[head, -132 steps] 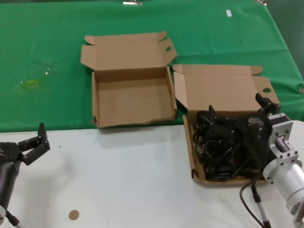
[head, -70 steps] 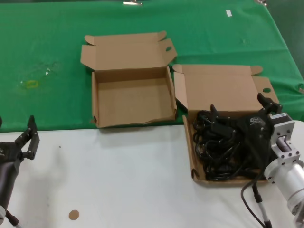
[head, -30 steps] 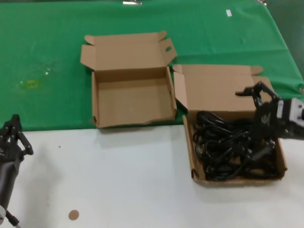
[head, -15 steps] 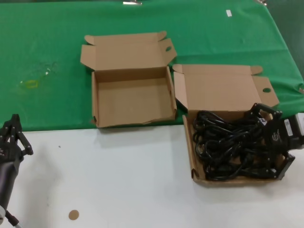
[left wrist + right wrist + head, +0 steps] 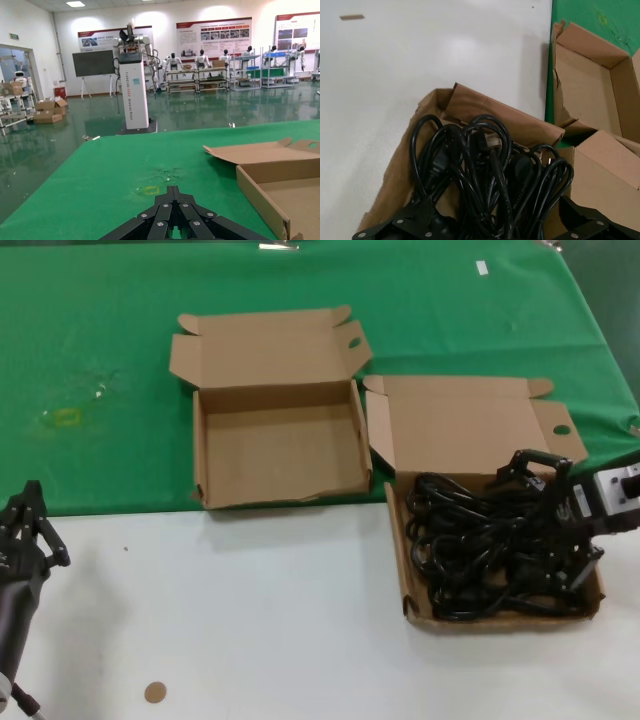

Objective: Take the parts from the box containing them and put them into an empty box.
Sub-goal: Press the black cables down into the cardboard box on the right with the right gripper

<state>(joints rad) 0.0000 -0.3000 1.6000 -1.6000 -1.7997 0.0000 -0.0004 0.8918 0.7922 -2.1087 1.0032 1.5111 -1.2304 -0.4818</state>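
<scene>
Nothing is moved yet: all the cords (image 5: 480, 550) lie in the wide box (image 5: 470, 430), and the empty box (image 5: 215, 465) beside it holds none. My right gripper (image 5: 555, 525) spreads wide over the cords' far side; my left gripper (image 5: 25, 530) waits pinched closed, well apart.

Honestly we can't read much here. The white pillar (image 5: 135, 90) in the hall behind the green table has a column of dark characters running down its front, but we can't make out what they say. Same with the wall posters (image 5: 213, 37): headings and photos, nothing legible. There's a small green sign (image 5: 13, 36) high on the wall, unreadable too. The boxes carry no print we can see.
</scene>
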